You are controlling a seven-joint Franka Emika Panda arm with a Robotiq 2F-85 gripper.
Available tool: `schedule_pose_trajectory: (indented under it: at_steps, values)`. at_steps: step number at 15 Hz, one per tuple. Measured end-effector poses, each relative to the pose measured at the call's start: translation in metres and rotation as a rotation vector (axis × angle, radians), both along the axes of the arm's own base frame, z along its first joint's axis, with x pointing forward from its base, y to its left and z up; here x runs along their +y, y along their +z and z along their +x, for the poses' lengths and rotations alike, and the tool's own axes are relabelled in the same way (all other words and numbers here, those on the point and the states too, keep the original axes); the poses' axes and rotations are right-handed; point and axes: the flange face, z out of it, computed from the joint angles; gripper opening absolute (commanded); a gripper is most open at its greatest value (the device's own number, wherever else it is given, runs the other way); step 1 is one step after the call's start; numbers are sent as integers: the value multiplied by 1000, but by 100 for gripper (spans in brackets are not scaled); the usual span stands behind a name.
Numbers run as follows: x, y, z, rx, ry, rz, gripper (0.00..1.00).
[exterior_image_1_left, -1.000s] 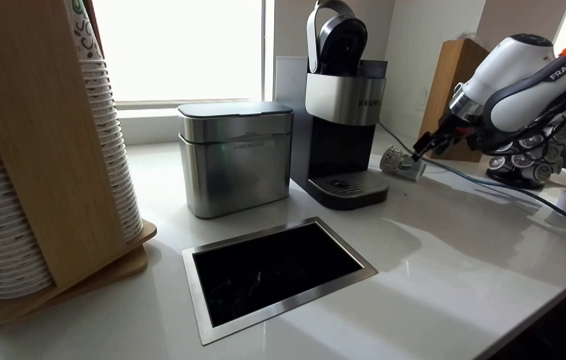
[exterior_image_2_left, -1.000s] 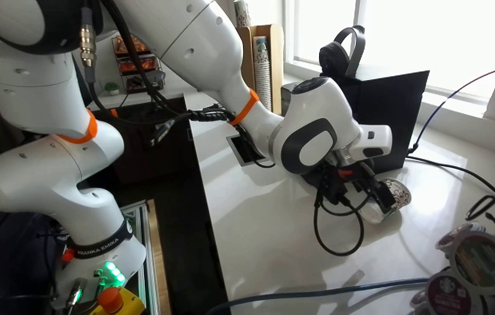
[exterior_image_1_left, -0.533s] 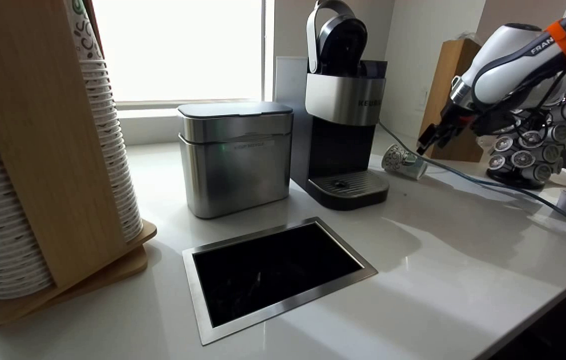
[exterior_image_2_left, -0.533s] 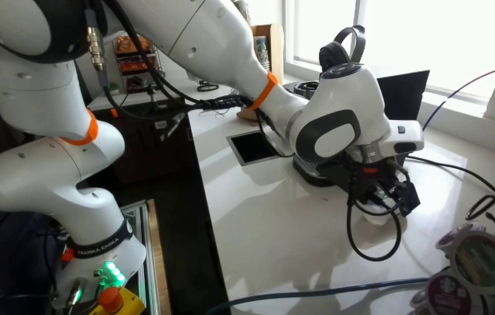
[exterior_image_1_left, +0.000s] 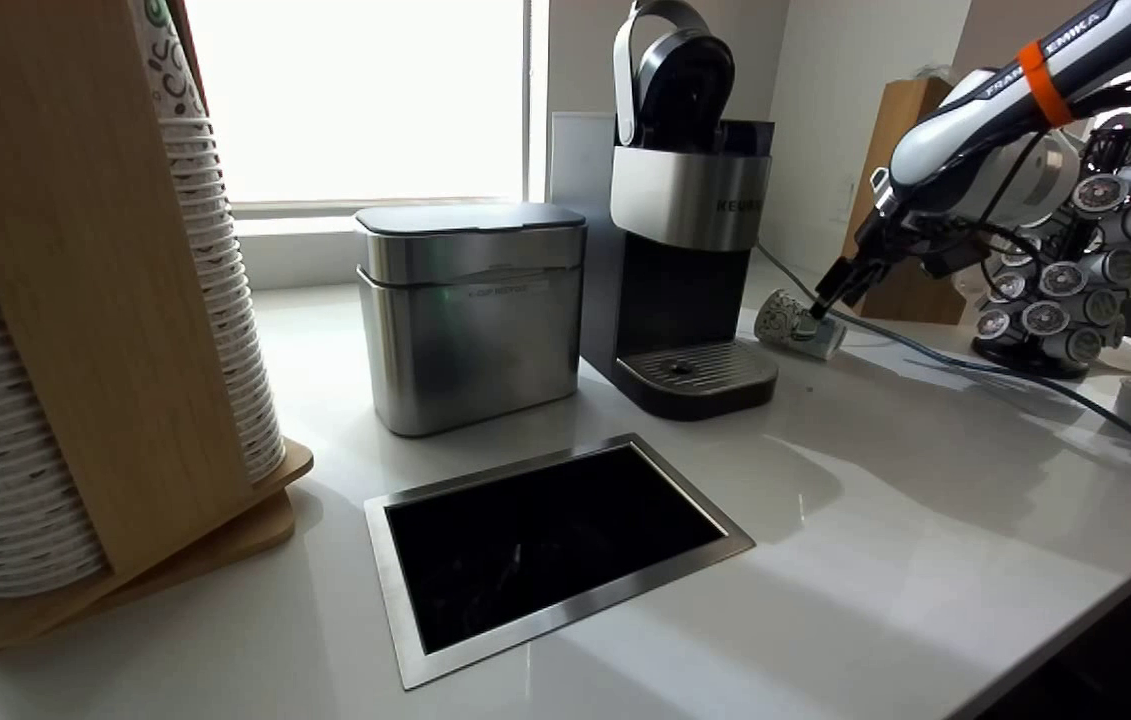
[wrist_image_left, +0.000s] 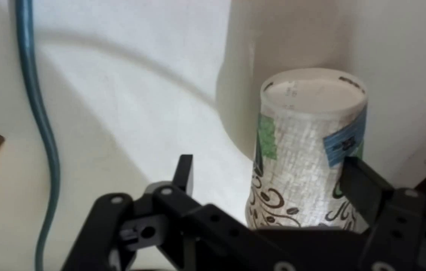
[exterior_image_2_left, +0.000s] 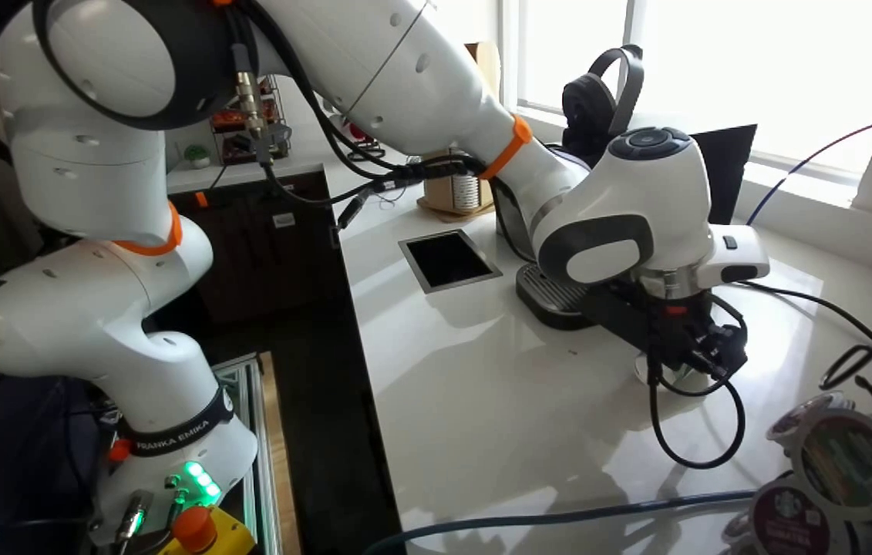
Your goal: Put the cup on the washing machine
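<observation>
Hand nearer, cup between its spread fingers

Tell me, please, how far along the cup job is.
Done: the gripper is at the tipped-over cup. In hand: apparently lining up a grasp; the wrist view shows open fingers, one overlapping the cup's edge, contact unclear. Left: gripping, lifting and placing, as the cup lies on the counter beside the coffee maker, not on it.
</observation>
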Motion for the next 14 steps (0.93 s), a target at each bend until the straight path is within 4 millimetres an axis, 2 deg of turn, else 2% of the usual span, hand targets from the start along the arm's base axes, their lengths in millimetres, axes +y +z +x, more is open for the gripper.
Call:
schedule_pose_trajectory:
  at_steps: [4,9,10,12,14]
  values:
    - [13,-3,4,38,134,29,100]
    - [8,-15,-2,93,190,41,99]
    - [8,-16,-1,91,199,40,79]
    - [11,-17,3,87,214,36,71]
    - [17,-18,9,87,229,30,53]
